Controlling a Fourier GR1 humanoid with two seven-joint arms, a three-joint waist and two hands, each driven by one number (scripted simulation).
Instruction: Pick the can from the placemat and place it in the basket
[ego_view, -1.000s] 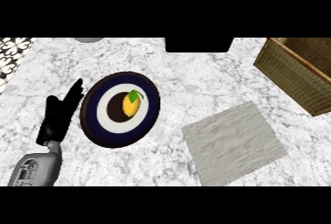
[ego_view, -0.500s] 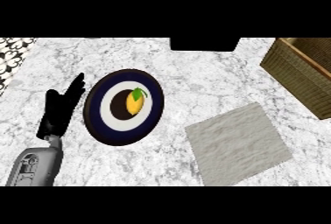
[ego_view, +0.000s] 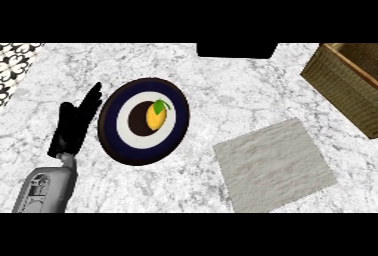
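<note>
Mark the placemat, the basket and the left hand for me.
placemat (ego_view: 273, 167), head view, middle of the grey cloth
basket (ego_view: 336, 85), head view, woven outer wall
left hand (ego_view: 71, 131), head view, the black palm

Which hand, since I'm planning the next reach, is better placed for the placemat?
Probably right: placemat and basket lie on the right side, though that hand is unseen. The left hand rests open beyond the plate.

The left hand (ego_view: 74, 125) rests open at the view's left, fingers straight, pointing up.
</note>
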